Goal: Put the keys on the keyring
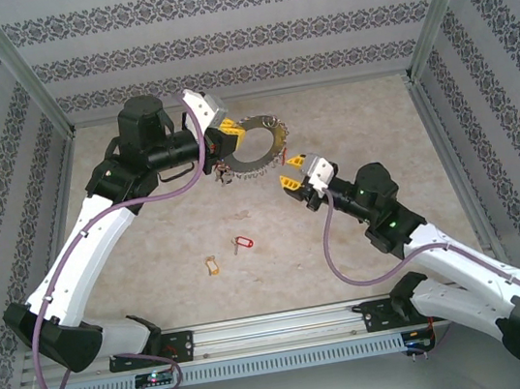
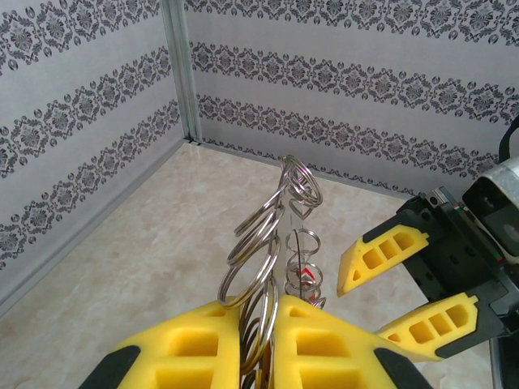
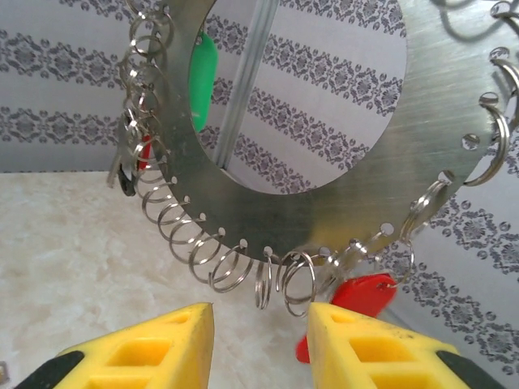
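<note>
Up above the worktop [image 1: 152, 259], the left hand [image 1: 225, 146] is pressed tight on the rim of the keyring [image 1: 278, 136]. It holds the flat metal ring clear of the surface, with small split rings fanned along the edge. The right hand [image 1: 289, 172] sits just beside the ring's lower edge, fingers spread with nothing between them. The red-tagged key [image 1: 242, 243] and the tan-tagged key [image 1: 212, 265] lie near each other on the worktop, well apart from the ring.
</note>
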Available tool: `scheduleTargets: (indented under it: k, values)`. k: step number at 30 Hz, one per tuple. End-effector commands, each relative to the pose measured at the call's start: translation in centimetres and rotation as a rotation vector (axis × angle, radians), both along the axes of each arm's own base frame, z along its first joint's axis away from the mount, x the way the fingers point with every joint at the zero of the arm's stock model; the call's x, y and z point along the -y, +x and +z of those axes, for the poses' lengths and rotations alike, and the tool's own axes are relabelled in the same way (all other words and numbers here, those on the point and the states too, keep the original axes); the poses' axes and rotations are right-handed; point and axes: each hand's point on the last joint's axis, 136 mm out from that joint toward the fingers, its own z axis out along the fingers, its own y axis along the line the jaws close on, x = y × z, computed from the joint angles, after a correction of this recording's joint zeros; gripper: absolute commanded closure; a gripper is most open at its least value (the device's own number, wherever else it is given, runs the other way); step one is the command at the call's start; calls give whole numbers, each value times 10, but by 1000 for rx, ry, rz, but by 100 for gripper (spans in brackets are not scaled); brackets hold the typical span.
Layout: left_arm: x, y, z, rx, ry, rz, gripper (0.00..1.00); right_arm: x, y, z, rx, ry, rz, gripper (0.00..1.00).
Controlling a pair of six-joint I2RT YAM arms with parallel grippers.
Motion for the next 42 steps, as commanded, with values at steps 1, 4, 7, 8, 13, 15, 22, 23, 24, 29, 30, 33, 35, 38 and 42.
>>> scheduleTargets:
  k: [1,4,7,8,13,15,22,23,24,29,30,33,35,38,42]
  values:
    - [-4,-11,32,56,-56,-23,100,4,10,18,85,-3,-72,64]
    - [-4,-12,32,51,-62,-29,100,-3,10,17,78,-12,-35,69]
    - [-3,-13,32,45,-65,-35,100,-6,14,17,74,6,-41,66]
    - [-3,-13,32,42,-66,-35,100,-6,15,18,77,12,-46,68]
    - [-3,-13,32,36,-72,-33,100,-14,5,18,86,-2,27,71]
    - [-3,-14,32,38,-77,-34,100,-23,-6,17,73,-9,112,72]
    - [-3,-11,33,40,-78,-21,100,-41,-32,3,16,-56,291,72]
    - [-4,-11,33,41,-76,-18,100,-40,-34,0,11,-68,293,72]
    - [-4,-10,33,40,-74,-15,100,-38,-33,-2,7,-79,279,72]
    - [-5,-12,33,41,-73,-13,100,-9,-1,-13,-1,-109,19,70]
    - [-6,-12,33,41,-73,-12,100,-6,1,-13,8,-112,-1,69]
    - [-6,-13,34,43,-75,-11,100,6,8,-10,19,-87,-82,68]
    - [-7,-13,33,41,-76,-9,100,11,11,-5,24,-60,-116,68]
    - [-6,-13,33,38,-78,-11,100,13,13,-1,29,-43,-128,69]
    - [-9,-4,32,11,-94,34,100,6,11,4,16,-12,-91,71]
